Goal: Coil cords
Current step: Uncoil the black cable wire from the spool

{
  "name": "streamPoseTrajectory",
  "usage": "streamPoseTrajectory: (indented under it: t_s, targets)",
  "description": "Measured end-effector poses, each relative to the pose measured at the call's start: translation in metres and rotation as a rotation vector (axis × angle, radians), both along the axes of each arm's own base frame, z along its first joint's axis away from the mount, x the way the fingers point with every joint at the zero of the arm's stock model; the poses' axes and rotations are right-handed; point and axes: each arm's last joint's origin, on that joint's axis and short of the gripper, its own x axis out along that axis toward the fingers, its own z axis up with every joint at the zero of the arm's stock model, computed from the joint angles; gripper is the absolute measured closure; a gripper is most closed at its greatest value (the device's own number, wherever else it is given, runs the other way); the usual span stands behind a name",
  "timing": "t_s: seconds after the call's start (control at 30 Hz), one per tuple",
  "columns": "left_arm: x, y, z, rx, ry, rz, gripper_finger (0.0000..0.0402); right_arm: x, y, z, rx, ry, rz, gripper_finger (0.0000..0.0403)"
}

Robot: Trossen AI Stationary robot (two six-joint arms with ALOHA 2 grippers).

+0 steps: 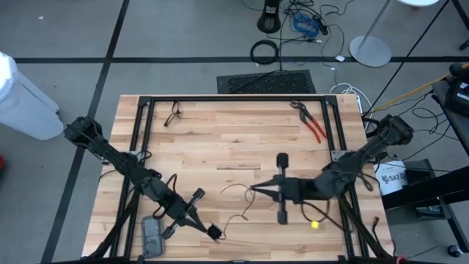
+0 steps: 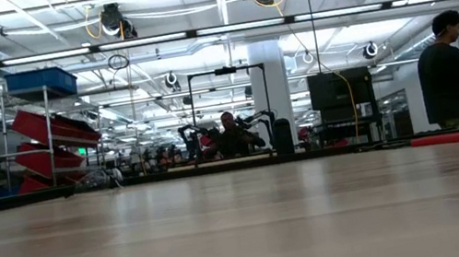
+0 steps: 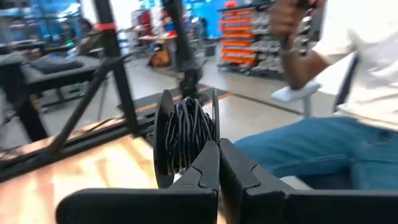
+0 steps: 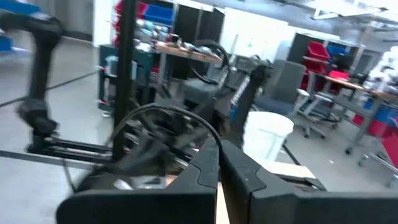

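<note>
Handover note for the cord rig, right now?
Left gripper: shut on the wound black bundle of the cord, near the table's front edge.
Right gripper: shut at mid-table, at the cord's other end; whether it pinches the cord is unclear.
Done: part of the cord is coiled.
Left: a loose stretch lies between the grippers, uncoiled.
Red-handled pliers lie untouched at the back right.

Bright, even overhead strip lighting casts soft shadows; both wrist views smear with motion blur, their backgrounds unfocused.
</note>
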Motion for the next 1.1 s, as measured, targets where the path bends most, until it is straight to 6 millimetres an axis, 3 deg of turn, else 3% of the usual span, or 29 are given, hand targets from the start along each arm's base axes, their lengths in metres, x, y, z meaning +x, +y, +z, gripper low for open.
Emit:
streamPoseTrajectory:
  t_s: [0.23, 0.47, 0.83, 0.97, 1.1]
  targets:
    - [-0.001, 0.016, 0.007, 0.076, -0.009, 0.234, 0.0401, -0.023, 0.011, 0.003, -0.031, 0.048, 0.075, 0.0403]
    - [-0.024, 0.038, 0.032, 0.175, -0.045, 0.414, 0.0401, -0.029, 0.009, -0.015, -0.064, 0.231, 0.073, 0.0403]
    - [-0.062, 0.061, 0.075, 0.232, -0.285, 0.425, 0.0401, -0.024, -0.019, -0.041, -0.083, 0.485, -0.057, 0.0403]
    - [-0.073, 0.07, 0.086, 0.24, -0.356, 0.442, 0.0401, -0.019, -0.032, -0.046, -0.006, 0.528, -0.12, 0.0403]
    - [-0.082, 0.08, 0.095, 0.215, -0.399, 0.473, 0.0401, -0.013, -0.045, -0.05, 0.102, 0.602, -0.077, 0.0386]
